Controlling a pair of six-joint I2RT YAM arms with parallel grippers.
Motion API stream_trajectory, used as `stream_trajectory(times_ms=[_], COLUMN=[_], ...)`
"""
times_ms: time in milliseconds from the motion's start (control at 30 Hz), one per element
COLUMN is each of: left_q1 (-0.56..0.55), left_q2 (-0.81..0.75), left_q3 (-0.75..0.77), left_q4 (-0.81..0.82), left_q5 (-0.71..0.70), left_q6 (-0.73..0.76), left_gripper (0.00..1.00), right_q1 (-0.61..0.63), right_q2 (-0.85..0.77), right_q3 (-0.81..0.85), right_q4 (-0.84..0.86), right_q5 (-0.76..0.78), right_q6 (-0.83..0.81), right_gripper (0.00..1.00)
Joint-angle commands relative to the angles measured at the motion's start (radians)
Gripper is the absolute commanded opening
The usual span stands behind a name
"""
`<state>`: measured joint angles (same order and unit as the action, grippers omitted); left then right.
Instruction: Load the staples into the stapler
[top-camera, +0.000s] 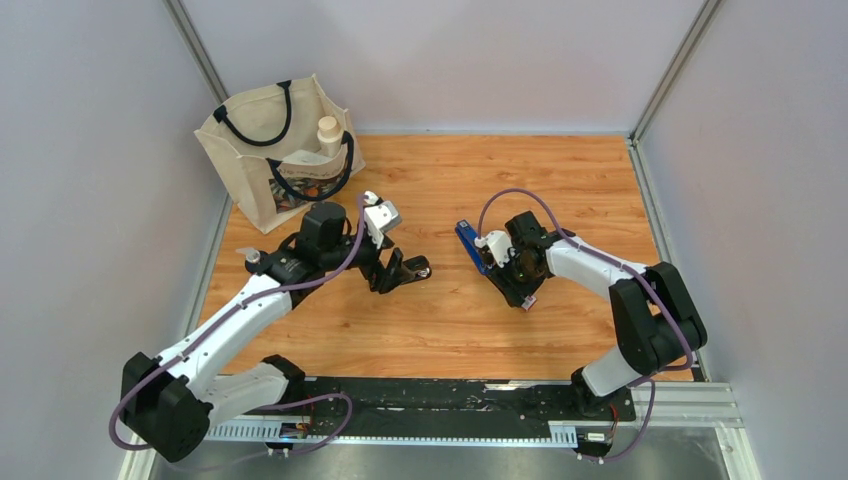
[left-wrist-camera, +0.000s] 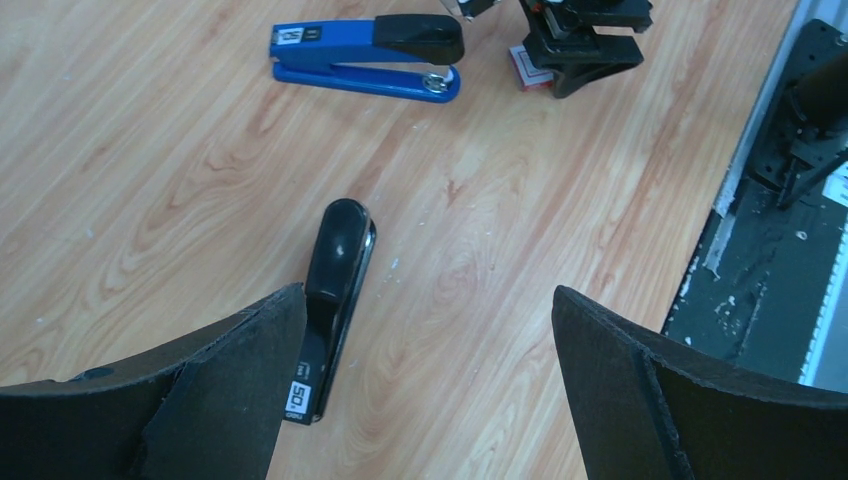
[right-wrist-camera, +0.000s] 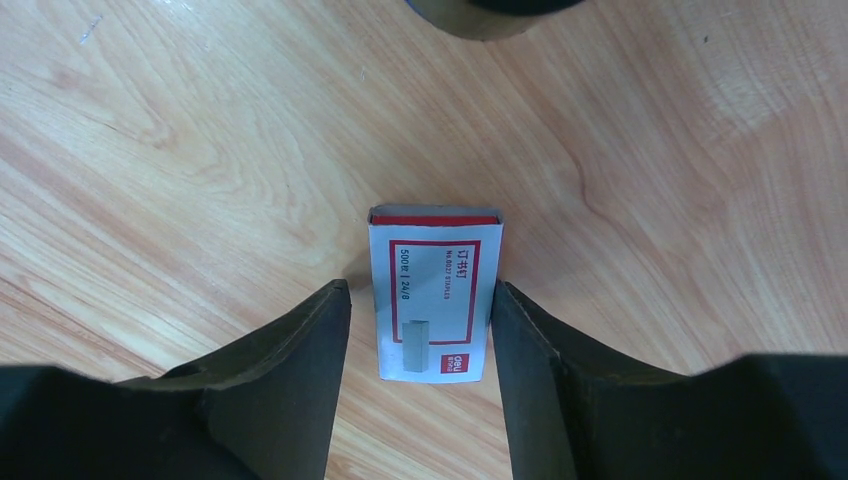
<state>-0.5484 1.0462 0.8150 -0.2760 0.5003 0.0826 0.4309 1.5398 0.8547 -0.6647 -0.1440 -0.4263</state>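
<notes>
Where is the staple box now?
In the right wrist view, the staple box lies on the table between the fingers of the right end effector.

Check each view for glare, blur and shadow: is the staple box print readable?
Top external: even light, soft shadows, no glare. Left wrist: a faint sheen on the black stapler; the left tool is dark and soft-edged up close. Right wrist: the staple box print is sharp and readable; the right tool is nearly black.

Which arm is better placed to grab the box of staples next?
Right. The right end effector is open and straddles the staple box, one finger on each side. The left end effector is open by the black stapler, far from the box.
</notes>
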Motion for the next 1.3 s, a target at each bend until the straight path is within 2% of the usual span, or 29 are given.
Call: stream_trajectory(times_ms=[0,100,367,533,733,900,1100,1267], left_q1=[-0.01,-0.012,-0.013,-0.03,-0.07,-0.09,-0.114,-0.122], left_q2=[0.035,0.092,0.265,0.376,0.466,0.551,0.667,0.738], left_q3=[0.035,0.058,0.076,0.076,0.064,0.067,0.09,0.099], left_q4=[-0.002,0.004,0.142,0.314,0.523,0.647,0.716,0.797], left_q5=[0.087,0.138,0.265,0.348,0.379,0.377,0.369,0.377], left_q6=[-0.033,-0.076,-0.315,-0.533,-0.727,-0.837,-0.894,-0.954], left_gripper=[1.0,1.0,0.97,0.88,0.86,0.81,0.69,0.68], right_q1=[0.005,0.005,0.005,0.005,0.003,0.002,-0.003,-0.003], right_q2=[-0.021,-0.033,-0.069,-0.124,-0.19,-0.227,-0.251,-0.222], right_q3=[0.014,-0.005,-0.046,-0.074,-0.137,-0.164,-0.184,-0.177], right_q4=[0.036,0.057,0.073,0.079,0.106,0.109,0.143,0.154], right_q5=[-0.005,-0.005,-0.031,-0.052,-0.049,-0.063,-0.062,-0.063], right_q6=[-0.038,-0.058,-0.1,-0.123,-0.183,-0.215,-0.218,-0.212], right_gripper=[0.57,0.51,0.5,0.5,0.52,0.54,0.55,0.55])
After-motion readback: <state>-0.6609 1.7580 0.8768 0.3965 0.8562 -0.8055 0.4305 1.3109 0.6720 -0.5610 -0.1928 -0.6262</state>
